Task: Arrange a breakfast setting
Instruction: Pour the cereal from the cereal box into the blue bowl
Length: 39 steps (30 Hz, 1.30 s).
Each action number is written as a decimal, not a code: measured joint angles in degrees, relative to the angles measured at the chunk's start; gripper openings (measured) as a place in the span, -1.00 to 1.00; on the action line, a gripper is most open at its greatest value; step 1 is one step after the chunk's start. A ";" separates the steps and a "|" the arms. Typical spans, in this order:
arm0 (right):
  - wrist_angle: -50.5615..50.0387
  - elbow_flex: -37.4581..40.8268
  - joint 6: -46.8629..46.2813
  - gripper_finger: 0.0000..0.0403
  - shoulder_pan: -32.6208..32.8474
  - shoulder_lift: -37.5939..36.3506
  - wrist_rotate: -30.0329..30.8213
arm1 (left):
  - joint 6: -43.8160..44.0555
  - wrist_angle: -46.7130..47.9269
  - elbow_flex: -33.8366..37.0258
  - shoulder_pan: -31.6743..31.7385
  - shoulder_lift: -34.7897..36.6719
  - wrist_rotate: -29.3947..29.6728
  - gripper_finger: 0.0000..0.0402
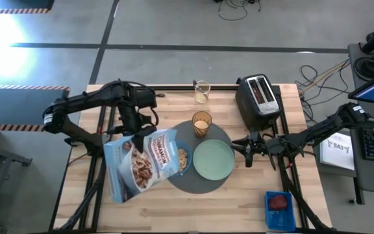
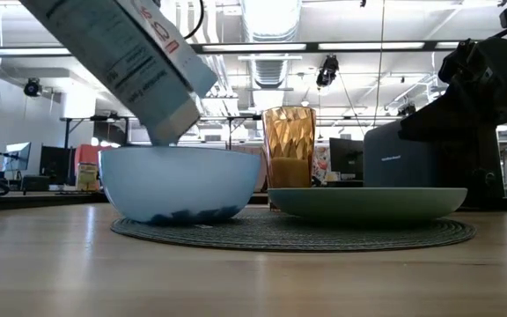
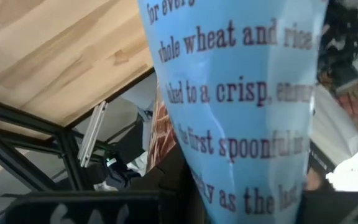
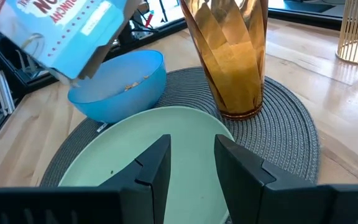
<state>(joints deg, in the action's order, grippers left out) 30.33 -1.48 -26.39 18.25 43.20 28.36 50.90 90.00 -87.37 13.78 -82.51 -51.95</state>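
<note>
Looks well along, though not done yet. Already laid out on the wooden table [image 1: 252,201]: the round grey mat [image 1: 197,187], with the blue bowl [image 4: 126,87], the green plate [image 1: 213,159] and the glass of orange drink [image 1: 202,123] all sitting on it — bowl and plate side by side, glass just behind them. Some small bits of cereal down in the bowl. No spoon to be found in any view, so likely still to be fetched and laid down. Pouring step in hand, by the look of it: cereal box [image 1: 138,168] tipped over in the air above the bowl, open corner pointing down into it. Clamped tight on that box, up above the mat: the left pincer [image 1: 139,129], fingers mostly hidden behind the box. Hanging low just beside the plate, on the toaster [image 1: 258,97] side: the right pincer [image 4: 192,142], fingers a little way apart, with nothing between them — cannot tell whether touching the plate's edge or not. Left to do, at a guess: finish the pour, put the box down off the mat, and add a spoon next to the bowl or plate.
</note>
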 joint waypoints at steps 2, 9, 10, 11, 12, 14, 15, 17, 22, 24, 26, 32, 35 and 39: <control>0.00 0.00 0.00 -0.43 -0.01 0.02 0.00 | -0.94 0.03 0.00 -0.02 -0.01 0.13 -0.80; 0.00 0.01 -0.01 -0.43 0.01 0.02 0.00 | -3.28 -0.20 0.03 0.02 0.38 2.01 -0.80; 0.00 0.01 -0.01 -0.43 0.01 0.02 0.01 | -3.29 -0.04 0.02 0.00 0.39 2.00 -0.80; 0.00 0.00 -0.01 -0.43 -0.01 0.01 0.02 | -3.11 0.00 0.34 0.00 0.41 2.80 -0.80; 0.00 0.00 -0.01 -0.43 -0.01 0.01 0.01 | -2.95 0.00 0.73 0.19 0.71 3.85 -0.80; -0.02 0.00 -0.02 -0.43 0.01 0.02 0.02 | -2.85 -0.32 0.78 0.66 1.11 4.57 -0.80; 0.00 0.02 0.00 -0.43 -0.01 0.02 0.00 | -2.88 -0.37 0.72 0.75 1.22 3.89 -0.80; 0.00 0.01 -0.01 -0.43 0.00 0.02 0.01 | -2.75 0.08 0.72 0.70 1.22 3.78 -0.80; 0.00 0.00 -0.02 -0.43 -0.01 0.02 0.02 | -2.31 -0.41 1.09 1.11 1.69 3.94 -0.80; 0.00 0.00 0.00 -0.43 0.01 0.02 0.02 | -1.41 -0.03 1.38 1.06 1.73 5.27 -0.79; 0.00 0.01 0.00 -0.43 -0.01 0.02 0.00 | -0.90 -0.24 1.99 1.25 1.98 6.43 -0.78; 0.00 0.01 0.00 -0.43 -0.01 0.02 0.02 | -1.18 -0.79 3.34 1.51 2.73 6.85 -0.74; 0.00 0.00 0.00 -0.43 0.01 0.02 0.02 | -1.82 -2.31 2.97 1.48 2.90 3.95 -0.74; 0.00 0.00 0.00 -0.43 0.01 0.01 0.02 | -1.78 -1.11 3.66 1.80 3.56 6.51 -0.74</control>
<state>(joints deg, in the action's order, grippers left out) 30.33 -1.48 -26.39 18.26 43.21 28.38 49.12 88.89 -83.72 15.58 -78.95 -45.44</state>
